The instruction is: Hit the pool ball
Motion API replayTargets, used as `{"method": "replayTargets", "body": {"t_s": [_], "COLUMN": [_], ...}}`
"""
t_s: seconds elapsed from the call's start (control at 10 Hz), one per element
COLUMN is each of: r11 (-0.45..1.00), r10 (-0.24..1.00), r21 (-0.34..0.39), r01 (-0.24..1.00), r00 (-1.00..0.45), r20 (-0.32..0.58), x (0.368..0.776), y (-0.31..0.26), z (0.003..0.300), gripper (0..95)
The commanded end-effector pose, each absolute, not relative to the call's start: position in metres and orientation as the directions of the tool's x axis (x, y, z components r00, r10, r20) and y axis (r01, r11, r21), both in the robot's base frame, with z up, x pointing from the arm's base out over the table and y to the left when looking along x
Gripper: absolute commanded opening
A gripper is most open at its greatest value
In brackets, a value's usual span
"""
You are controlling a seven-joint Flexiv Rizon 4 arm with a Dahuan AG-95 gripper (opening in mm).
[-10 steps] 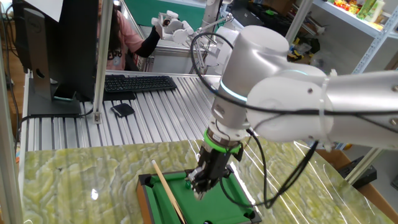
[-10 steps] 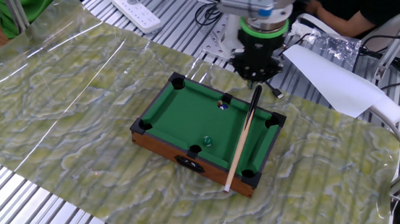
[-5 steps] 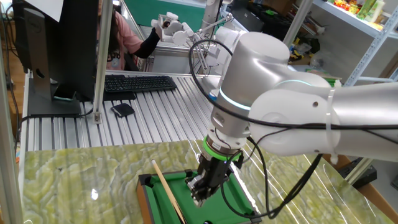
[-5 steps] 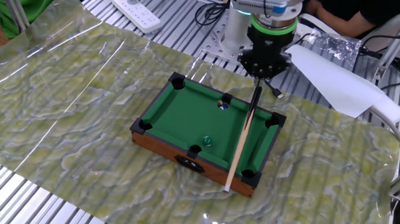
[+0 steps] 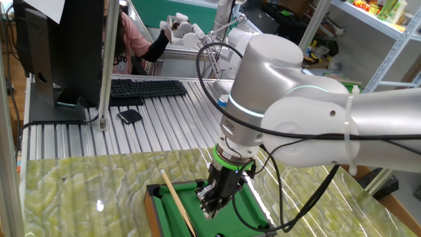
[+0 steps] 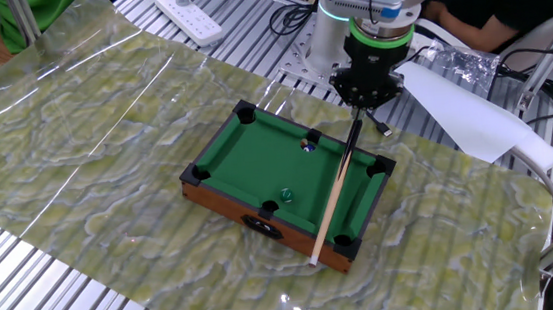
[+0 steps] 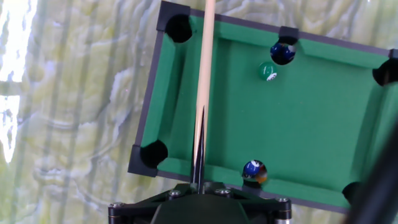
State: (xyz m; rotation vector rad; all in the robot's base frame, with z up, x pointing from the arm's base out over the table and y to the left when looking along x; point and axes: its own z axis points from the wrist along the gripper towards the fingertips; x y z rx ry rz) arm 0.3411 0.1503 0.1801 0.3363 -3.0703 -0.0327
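Note:
A mini green pool table (image 6: pixel 222 194) stands on the marbled mat. The pool ball (image 6: pixel 308 145), dark with a whitish spot, lies by a side pocket close to the arm and shows in the hand view as a blue-black ball (image 7: pixel 255 171). A green ball (image 7: pixel 268 71) lies near the opposite side pocket. My gripper (image 6: pixel 359 106) hangs over the table's back rail, shut on the dark butt end of the long wooden cue stick (image 6: pixel 334 198). The cue (image 7: pixel 203 74) runs across the felt and over the far rail, to the left of the pool ball and apart from it.
The pool table's wooden frame (image 5: pixel 152 208) has dark corner pockets (image 7: pixel 178 28). A keyboard (image 5: pixel 146 87) and monitor (image 5: pixel 62 46) stand on the slatted bench behind. A power strip (image 6: pixel 192 15), a white sheet (image 6: pixel 463 109) and a seated person (image 6: pixel 489 6) are nearby.
The gripper, with the cue's butt end in it, has hardly moved. The balls have not moved.

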Motion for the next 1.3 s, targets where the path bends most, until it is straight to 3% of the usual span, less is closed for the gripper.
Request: {"method": "replayTargets", "body": {"t_s": [0.1,0.5,0.6,1.3], "r11": [0.977,0.980,0.981,0.989], "r10": [-0.215,-0.198,-0.193,-0.147], "r21": [0.025,0.023,0.023,0.020], "r01": [-0.214,-0.197,-0.192,-0.146], "r00": [-0.975,-0.979,-0.980,-0.988], "r20": [0.049,0.049,0.048,0.051], "x": [0.341,0.340,0.339,0.337], "y": [0.150,0.155,0.157,0.162], "z": [0.178,0.167,0.163,0.145], "gripper": [19.0,19.0,38.0,38.0]}}
